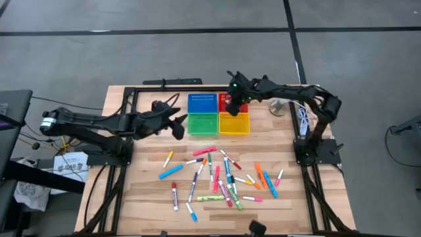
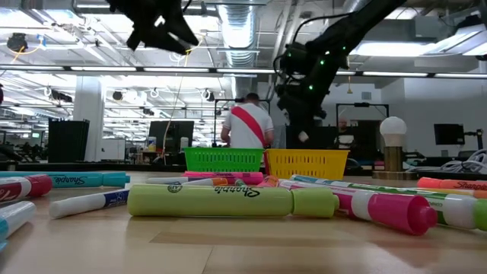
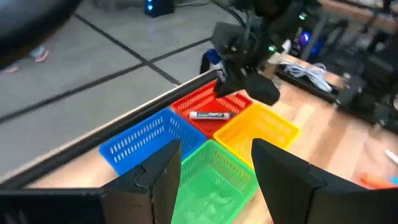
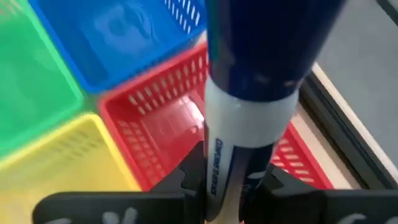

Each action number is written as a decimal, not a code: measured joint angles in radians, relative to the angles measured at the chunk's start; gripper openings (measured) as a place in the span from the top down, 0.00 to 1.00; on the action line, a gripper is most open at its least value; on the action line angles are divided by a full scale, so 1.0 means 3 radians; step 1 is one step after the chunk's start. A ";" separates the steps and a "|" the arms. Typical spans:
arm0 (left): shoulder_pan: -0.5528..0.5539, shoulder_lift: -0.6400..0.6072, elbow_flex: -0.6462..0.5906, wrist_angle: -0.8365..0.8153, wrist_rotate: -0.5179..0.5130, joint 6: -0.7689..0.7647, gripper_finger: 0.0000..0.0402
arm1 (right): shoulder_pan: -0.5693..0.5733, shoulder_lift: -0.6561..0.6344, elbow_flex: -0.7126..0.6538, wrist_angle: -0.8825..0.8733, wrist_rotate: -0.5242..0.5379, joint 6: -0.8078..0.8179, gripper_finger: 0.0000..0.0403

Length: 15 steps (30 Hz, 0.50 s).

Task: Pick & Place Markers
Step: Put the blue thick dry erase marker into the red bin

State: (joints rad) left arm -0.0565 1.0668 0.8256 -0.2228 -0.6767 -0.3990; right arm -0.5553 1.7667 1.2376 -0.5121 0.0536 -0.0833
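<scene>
- High view: I have the right gripper over the four baskets at the back of the counter, above the seam between the red basket and the yellow basket. The left gripper hangs just beside the green basket, holding nothing. The loose markers lie scattered across the front half of the counter, well apart from the baskets.
- Low view: the green highlighter nearest the camera is a stiff round barrel. I judge each pen light, rigid and smooth, prone to roll. Take hold across the barrel at mid-length. Several pens touch or cross, so the isolated ones are easier picks.
- Left wrist view: the left fingers stand apart and empty beside the green basket. A white-bodied marker already lies in the red basket. The blue basket sits beside the raised black frame rail.
- Right wrist view: the right fingers are closed on a dark blue marker, gripped on its white barrel with the blue cap pointing away, above the red basket. The pen is hard and will tolerate a short drop.
- Clearance: I judge the basket walls low and the air above them open. The back rail and the left arm close by are the edges to mind.
</scene>
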 joint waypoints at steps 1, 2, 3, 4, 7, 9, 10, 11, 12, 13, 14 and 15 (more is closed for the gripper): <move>0.0020 0.0007 -0.0048 0.0070 0.0012 -0.0075 0.52 | -0.0011 0.0031 0.0012 -0.0042 0.0018 -0.0062 0.87; 0.0047 0.0020 -0.0092 0.0177 0.0031 -0.0108 0.52 | -0.0016 0.0065 0.0026 -0.0023 0.0039 -0.0095 0.87; 0.0075 0.0025 -0.0141 0.0288 0.0075 -0.0125 0.52 | -0.0017 0.0084 0.0028 -0.0030 0.0076 -0.0108 0.87; 0.0082 0.0026 -0.0195 0.0399 0.0106 -0.0131 0.52 | -0.0016 0.0093 0.0027 -0.0067 0.0109 -0.0145 0.87; 0.0127 0.0042 -0.0298 0.0760 0.0214 -0.0134 0.52 | -0.0012 0.0111 0.0034 -0.0106 0.0133 -0.0223 0.85; 0.0150 0.0049 -0.0331 0.0914 0.0258 -0.0131 0.52 | -0.0011 0.0113 0.0028 -0.0158 0.0186 -0.0250 0.83; 0.0174 0.0050 -0.0346 0.0943 0.0264 -0.0119 0.52 | -0.0011 0.0113 0.0028 -0.0185 0.0226 -0.0251 0.82; 0.0185 0.0050 -0.0351 0.0946 0.0265 -0.0116 0.52 | -0.0011 0.0113 0.0028 -0.0227 0.0271 -0.0250 0.81; 0.0199 0.0052 -0.0352 0.0947 0.0283 -0.0114 0.52 | -0.0012 0.0114 0.0028 -0.0254 0.0290 -0.0251 0.80; 0.0218 0.0052 -0.0352 0.0956 0.0308 -0.0111 0.52 | -0.0012 0.0115 0.0028 -0.0273 0.0290 -0.0249 0.79; 0.0231 0.0052 -0.0352 0.0981 0.0353 -0.0110 0.52 | -0.0014 0.0115 0.0028 -0.0298 0.0291 -0.0249 0.78; 0.0244 0.0052 -0.0352 0.1001 0.0400 -0.0110 0.52 | -0.0014 0.0115 0.0028 -0.0313 0.0292 -0.0251 0.76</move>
State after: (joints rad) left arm 0.0166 1.0824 0.7200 0.0776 -0.5568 -0.4320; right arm -0.5594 1.8011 1.2461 -0.6061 0.1413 -0.1585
